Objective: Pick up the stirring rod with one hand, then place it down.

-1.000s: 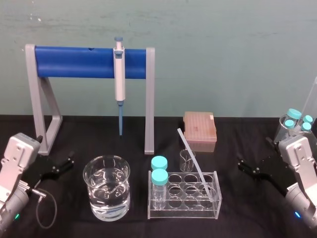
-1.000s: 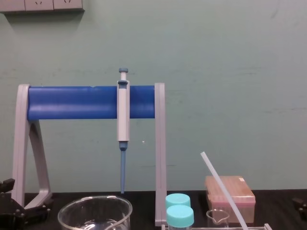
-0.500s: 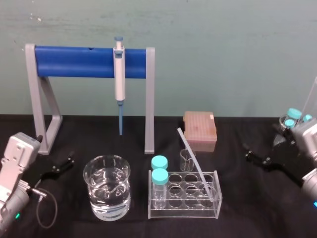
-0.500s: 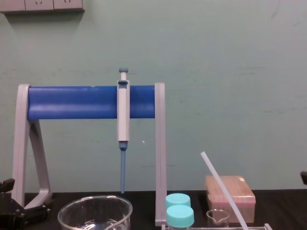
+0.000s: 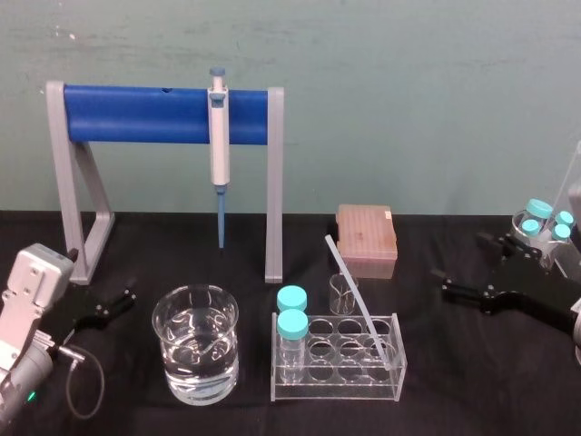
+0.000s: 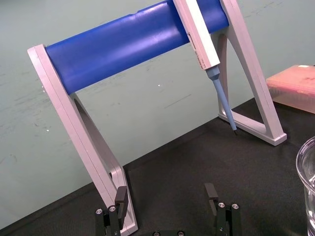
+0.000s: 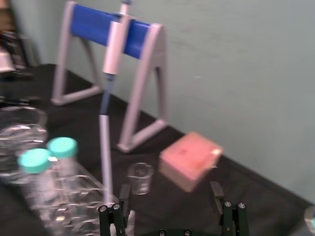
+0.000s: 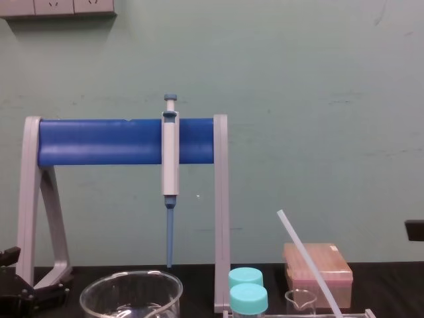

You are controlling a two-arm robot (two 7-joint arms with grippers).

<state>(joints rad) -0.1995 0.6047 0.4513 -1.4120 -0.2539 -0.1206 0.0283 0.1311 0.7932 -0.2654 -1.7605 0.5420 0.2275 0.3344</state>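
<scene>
rod: the long, thin, whitish translucent stirring rod (image 5: 356, 295) stands tilted, with its lower end down in a hole at the right-hand end of the rack. its upper end leans up and away to the left and is free in the air. nothing grips it.
rack: a clear acrylic test-tube rack (image 5: 275, 363) on the black table (image 5: 454, 381). two clear tubes with teal caps (image 5: 292, 309) stand at its left end, well apart from the rod's foot.
small beaker: a little clear glass beaker (image 5: 343, 292) sits just behind the rack. in the head view the rod crosses in front of it.
right gripper: the black right gripper (image 5: 458, 262) is to the right of the rack and points toward it, well apart from the rod. its fingers are spread wide and hold nothing.
left gripper: the black left gripper (image 6: 166, 191) sits low at the table's left side, near the stand's foot. its fingers are spread wide and empty.
water: a large clear glass beaker of water (image 5: 195, 350) stands left of the rack.
tip box: a pink box (image 5: 367, 234) lies behind the small beaker.
stand: a grey frame with a blue bar (image 5: 136, 113) is at the back left. a grey pipette with a blue tip (image 5: 219, 136) hangs on it.
</scene>
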